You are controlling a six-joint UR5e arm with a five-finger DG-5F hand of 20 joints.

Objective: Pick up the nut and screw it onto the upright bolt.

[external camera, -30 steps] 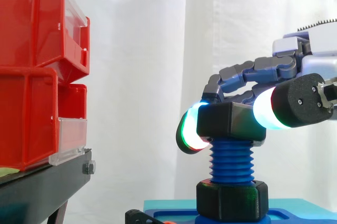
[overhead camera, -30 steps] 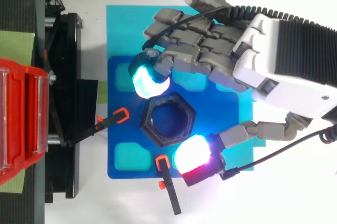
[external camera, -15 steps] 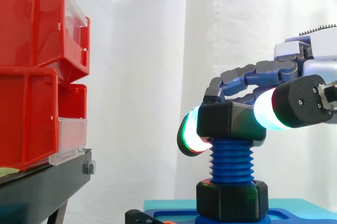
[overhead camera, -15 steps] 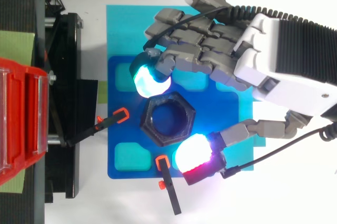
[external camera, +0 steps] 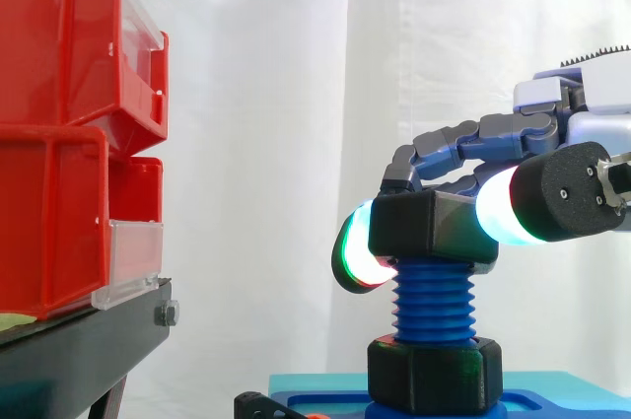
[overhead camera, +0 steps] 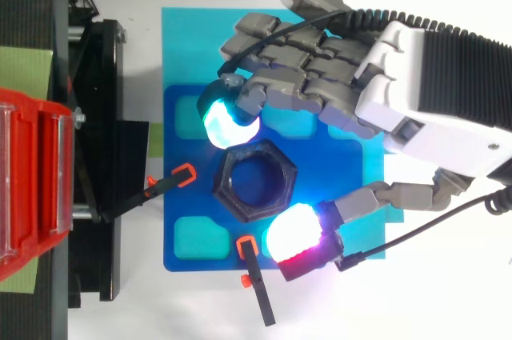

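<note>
A black hex nut (external camera: 432, 227) sits on top of the upright blue threaded bolt (external camera: 434, 301), its hole facing up in the top view (overhead camera: 254, 182). My hand (external camera: 493, 138) reaches in from the right and is shut on the nut. One glowing fingertip (overhead camera: 228, 120) presses the nut's far-left side, and the thumb pad (overhead camera: 292, 238) presses the opposite side. A second black nut (external camera: 434, 372) rests at the bolt's foot on the blue base plate (overhead camera: 336, 172).
Stacked red bins (external camera: 69, 123) stand on a black stand (external camera: 79, 350) to the left. The base plate lies on a teal mat (overhead camera: 184, 36). Two black clamps with orange tips (overhead camera: 168, 184) (overhead camera: 256, 284) hold the plate's left and front edges.
The wrist has hardly moved and the fingers have kept their place on the nut. The nut stays on top of the bolt.
</note>
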